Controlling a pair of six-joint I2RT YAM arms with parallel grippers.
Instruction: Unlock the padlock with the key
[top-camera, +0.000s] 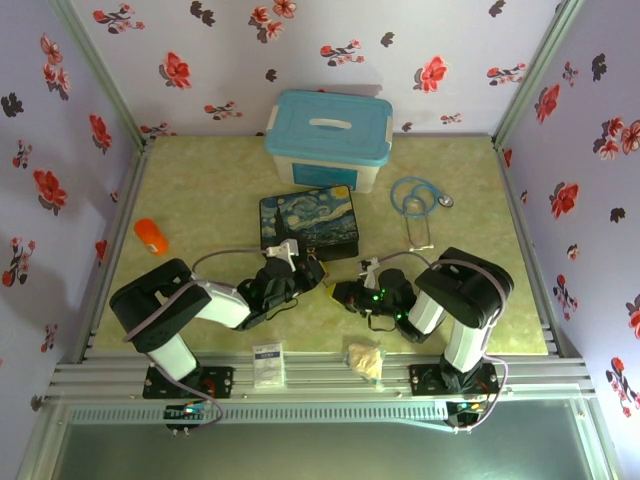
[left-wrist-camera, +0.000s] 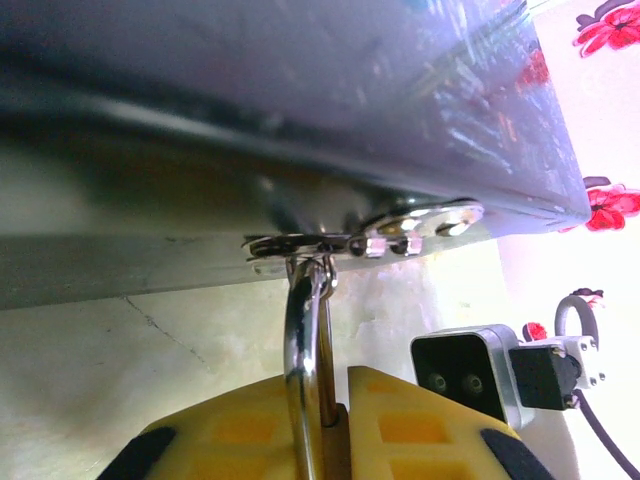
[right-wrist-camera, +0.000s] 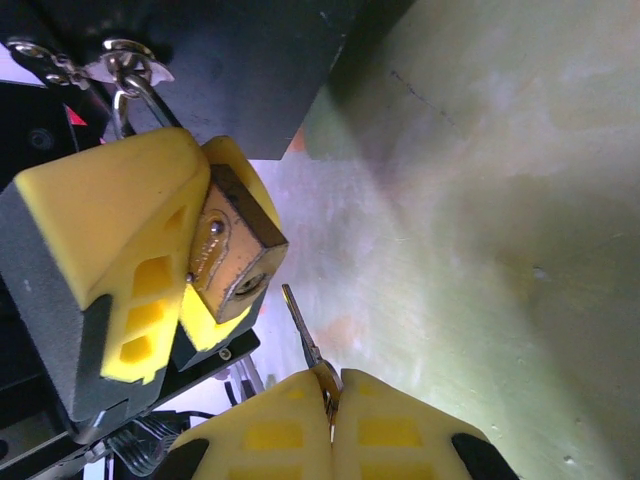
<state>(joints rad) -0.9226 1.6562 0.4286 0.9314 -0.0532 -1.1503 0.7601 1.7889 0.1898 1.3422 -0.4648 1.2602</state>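
The brass padlock (right-wrist-camera: 235, 250) hangs by its silver shackle (left-wrist-camera: 305, 370) from the metal hasp (left-wrist-camera: 400, 225) of the starry-night box (top-camera: 308, 222). My left gripper (left-wrist-camera: 335, 430) is shut on the padlock's body, yellow pads on both sides, keyhole end facing the right arm. The slim dark key (right-wrist-camera: 302, 328) is pinched by its head in my right gripper (right-wrist-camera: 330, 400), which is shut on it. The key's blade tip sits just below and right of the keyhole, a small gap apart. In the top view the left gripper (top-camera: 308, 272) and right gripper (top-camera: 348, 293) meet at the box's front edge.
A blue-lidded bin (top-camera: 328, 138) stands behind the box and a blue stethoscope (top-camera: 415, 200) lies to its right. An orange object (top-camera: 151, 236) rests at the left. A beige paper wad (top-camera: 366, 360) and a white card (top-camera: 268, 365) lie near the front rail.
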